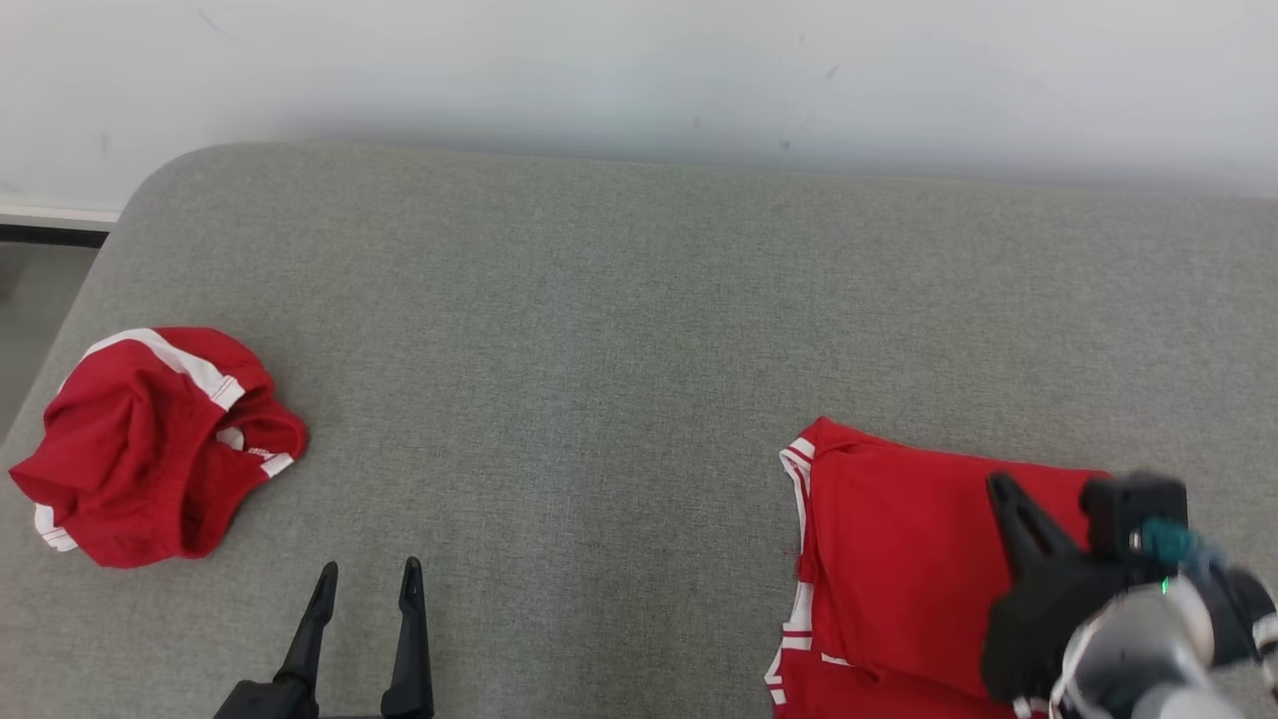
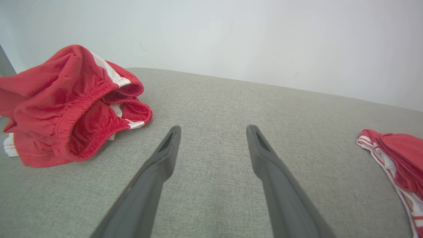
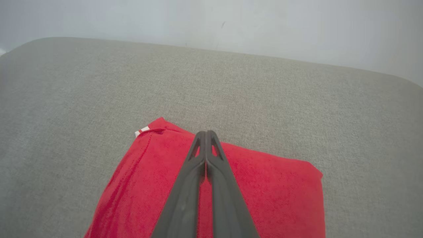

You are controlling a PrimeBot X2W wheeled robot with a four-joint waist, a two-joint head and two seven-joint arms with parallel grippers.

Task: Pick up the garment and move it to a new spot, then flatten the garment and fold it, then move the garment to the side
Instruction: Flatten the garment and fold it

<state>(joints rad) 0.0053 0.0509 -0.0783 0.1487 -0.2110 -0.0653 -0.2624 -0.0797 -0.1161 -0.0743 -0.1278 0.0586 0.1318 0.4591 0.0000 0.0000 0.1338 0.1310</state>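
Closest to the lens, the left end effector [image 1: 369,567] is seen at the bottom left of the head view, its two dark fingers spread well apart with nothing between them. It's parked over bare grey padded surface [image 1: 619,330].

The crumpled red garment [image 1: 150,449] is bunched up at the far left of that frame, up and to the left of those open fingers, near but not touching. As a heap it hasn't really got a long axis. From the left wrist view, the elastic waistband [image 2: 89,102] is turned roughly toward the fingers, so an edge is on offer for pinching.

Over at the lower right, the right end effector [image 1: 1003,489] is pressed shut, fingers together, above a folded red garment [image 1: 899,559] that's lying flat and squared off. No cloth can be seen pinched between the fingers. Whether the tips are resting on the fabric or just above it can't be told.

So the folded piece looks like it's still being worked on, and the heap is probably what gets picked up next. It's well apart from the right arm, so the left one is clearly nearer. The reach would be a short one up and leftward.
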